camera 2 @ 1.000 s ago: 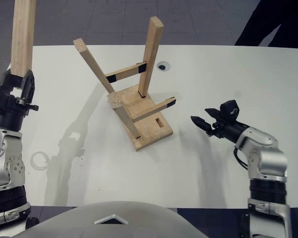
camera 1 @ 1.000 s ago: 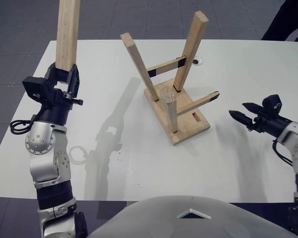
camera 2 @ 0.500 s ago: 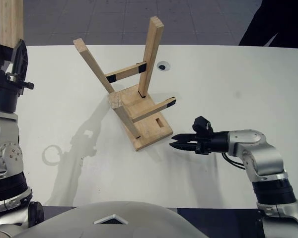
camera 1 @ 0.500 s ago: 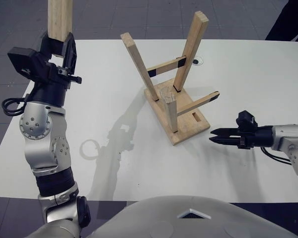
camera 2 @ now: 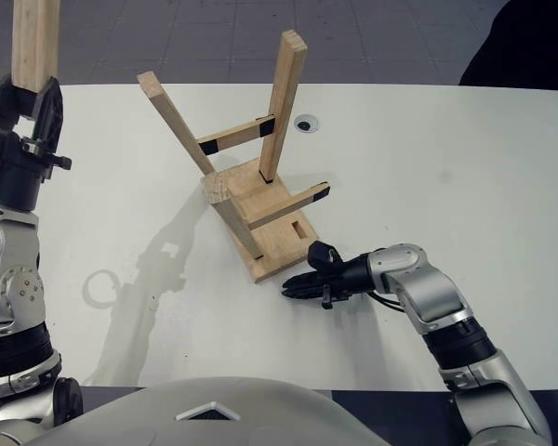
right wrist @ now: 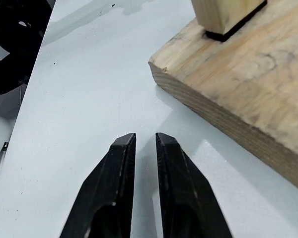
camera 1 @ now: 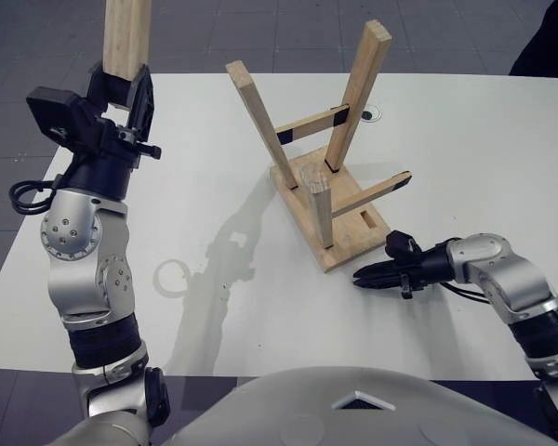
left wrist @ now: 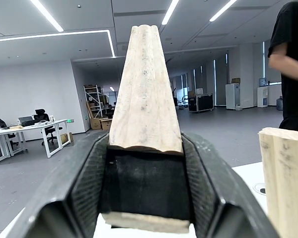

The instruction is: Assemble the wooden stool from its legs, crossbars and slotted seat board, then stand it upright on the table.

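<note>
At the far left of the white table (camera 1: 465, 139), the left gripper (camera 1: 123, 82) is raised above the tabletop. Its two fingers (left wrist: 89, 183) are clamped on the lower end of a loose wooden leg (camera 1: 127, 32), which stands upright out of the claw. On the tabletop to the right of that arm lies the ring-shaped shadow of its cable loop.

In the middle of the table the stool rests upside down on its seat board (camera 1: 346, 243). Three legs stick up from the board. The far left leg (camera 1: 260, 121) leans out to the left, the far right leg (camera 1: 358, 93) tilts to the right, and the near leg (camera 1: 318, 209) stands close to upright. A crossbar (camera 1: 312, 124) with black ends joins the two far legs. A second crossbar (camera 1: 372, 193) runs right from the near leg, and its black-tipped free end hangs over the board's right side. Beneath that end an open slot (camera 1: 367, 220) shows in the board. A small dark grommet (camera 1: 370, 114) sits in the tabletop beyond the stool.

To the right, the right gripper (right wrist: 145, 136) lies low over the table, just beside the board's near right corner and pointing left. Its fingers (right wrist: 171, 148) are drawn almost together with a thin slit between them, and they hold nothing. Whether they touch the tabletop cannot be told.
</note>
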